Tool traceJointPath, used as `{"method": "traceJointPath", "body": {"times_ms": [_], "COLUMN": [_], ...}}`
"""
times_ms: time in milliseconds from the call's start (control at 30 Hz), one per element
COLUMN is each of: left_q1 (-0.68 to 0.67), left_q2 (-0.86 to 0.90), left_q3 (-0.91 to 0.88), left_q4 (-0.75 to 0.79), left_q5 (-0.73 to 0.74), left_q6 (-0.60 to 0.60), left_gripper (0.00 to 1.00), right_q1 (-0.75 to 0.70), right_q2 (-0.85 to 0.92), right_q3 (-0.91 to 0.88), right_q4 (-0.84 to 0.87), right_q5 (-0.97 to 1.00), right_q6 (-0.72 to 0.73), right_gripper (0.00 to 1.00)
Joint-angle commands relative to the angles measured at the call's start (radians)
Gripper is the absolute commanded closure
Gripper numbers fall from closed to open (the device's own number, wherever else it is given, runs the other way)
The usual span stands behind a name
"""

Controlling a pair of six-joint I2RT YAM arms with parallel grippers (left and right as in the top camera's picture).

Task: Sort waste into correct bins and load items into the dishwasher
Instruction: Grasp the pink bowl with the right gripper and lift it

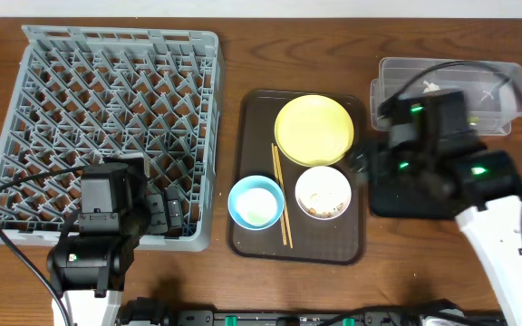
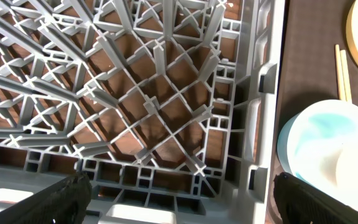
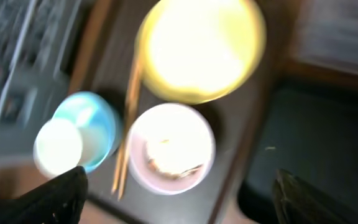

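Note:
The dishwasher rack (image 1: 107,109) fills the left side. On a brown serving tray (image 1: 247,240) lie a yellow plate (image 1: 314,129), a light blue bowl (image 1: 256,201) with a white cup (image 3: 58,146) in it, a cream bowl (image 1: 323,193) holding food scraps (image 1: 320,208), and chopsticks (image 1: 281,195). My left gripper (image 2: 185,205) hangs open over the rack's front right corner (image 2: 229,143), next to the blue bowl (image 2: 328,155). My right gripper (image 3: 179,199) is open and empty above the cream bowl (image 3: 171,149) and the serving tray's right edge. This view is blurred.
A black tray bin (image 1: 406,195) lies right of the serving tray, mostly under my right arm. The clear tub (image 1: 492,86) stands at the back right with something pale inside. Wooden table surrounds everything.

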Motion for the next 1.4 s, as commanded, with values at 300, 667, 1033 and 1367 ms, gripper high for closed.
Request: {"method": "traceJointPath", "body": {"times_ms": [300, 667, 1033, 1367], "left_q1": [0.003, 0.003, 0.003, 0.003], "left_q2": [-0.001, -0.001, -0.001, -0.001], "left_q3": [0.021, 0.021, 0.021, 0.021], "left_q4": [-0.014, -0.018, -0.018, -0.018], "left_q5": [-0.001, -0.001, -0.001, -0.001], "left_q6": [-0.013, -0.013, -0.013, -0.013], "left_gripper": [0.05, 0.05, 0.05, 0.05], "right_q1": [0.334, 0.408, 0.419, 0.419], "right_q2": [0.237, 0.453, 0.576, 0.583], "right_q3": [-0.045, -0.045, -0.045, -0.046], "right_q4": [0.058, 0.095, 0.145, 0.142], "right_q5": [0.068, 0.163, 0.165, 0.253], "right_q6": [0.016, 0.126, 0.173, 0.25], "right_gripper": [0.42, 0.55, 0.7, 0.9]}}
